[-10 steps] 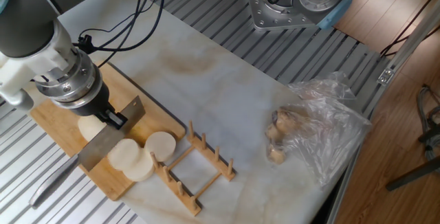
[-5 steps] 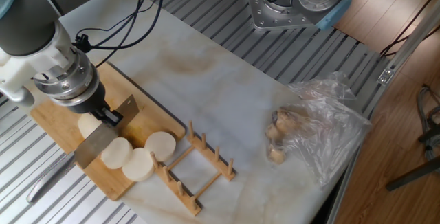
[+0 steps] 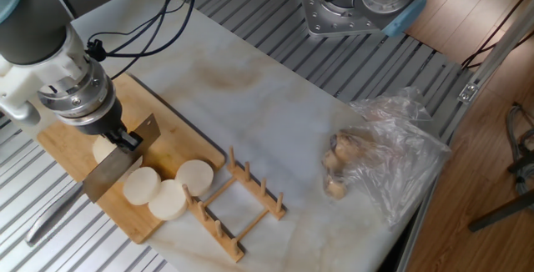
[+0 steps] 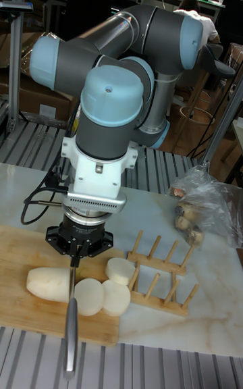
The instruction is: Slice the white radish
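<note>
The white radish is a short creamy stub (image 4: 46, 283) lying on the wooden cutting board (image 3: 171, 134), with three round slices beside it (image 3: 142, 186) (image 3: 169, 200) (image 3: 195, 176). In the fixed view the stub (image 3: 102, 150) is partly hidden behind the knife. My gripper (image 3: 128, 141) (image 4: 74, 258) is shut on a knife (image 3: 117, 163), its blade edge-down just above the stub's cut end. The knife (image 4: 70, 318) reaches toward the board's front edge, between the stub and the nearest slice (image 4: 89, 296).
A wooden dish rack (image 3: 238, 205) (image 4: 158, 271) stands right beside the slices at the board's end. A clear plastic bag with brownish lumps (image 3: 375, 159) (image 4: 201, 217) lies further right. A metal mount (image 3: 350, 5) sits at the table's back.
The gripper and knife have shifted left along the board, away from the slices. The newest slice now lies clear of the blade.
</note>
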Robot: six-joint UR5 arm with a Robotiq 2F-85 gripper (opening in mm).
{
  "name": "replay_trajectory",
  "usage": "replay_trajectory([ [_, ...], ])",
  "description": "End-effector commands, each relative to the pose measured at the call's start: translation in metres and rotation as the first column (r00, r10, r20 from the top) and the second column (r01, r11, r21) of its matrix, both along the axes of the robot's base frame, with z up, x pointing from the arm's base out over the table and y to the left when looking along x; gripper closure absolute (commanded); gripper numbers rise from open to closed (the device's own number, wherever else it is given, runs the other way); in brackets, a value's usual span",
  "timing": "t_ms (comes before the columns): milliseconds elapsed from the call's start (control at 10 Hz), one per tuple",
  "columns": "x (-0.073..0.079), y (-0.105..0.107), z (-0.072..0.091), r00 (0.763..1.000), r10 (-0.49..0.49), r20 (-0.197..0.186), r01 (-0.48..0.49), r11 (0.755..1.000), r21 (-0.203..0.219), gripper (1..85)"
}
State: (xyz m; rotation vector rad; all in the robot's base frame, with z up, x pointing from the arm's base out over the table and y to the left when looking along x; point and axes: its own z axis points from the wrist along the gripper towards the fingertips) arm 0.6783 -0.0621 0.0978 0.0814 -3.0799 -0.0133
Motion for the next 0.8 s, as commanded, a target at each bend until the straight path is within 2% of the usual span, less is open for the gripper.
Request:
replay_trajectory([
  [0, 0.0017, -0.0005, -0.0025, 1.0, -0.002, 0.011, 0.002, 1.0, 0.009, 84.3],
  [400, 0.0039, 0.0041, -0.0041, 1.0, -0.002, 0.017, 0.002, 1.0, 0.028, 84.3],
  [700, -0.0023, 0.0059, -0.0055, 1.0, 0.0, 0.0, 0.0, 0.999, 0.045, 84.3],
])
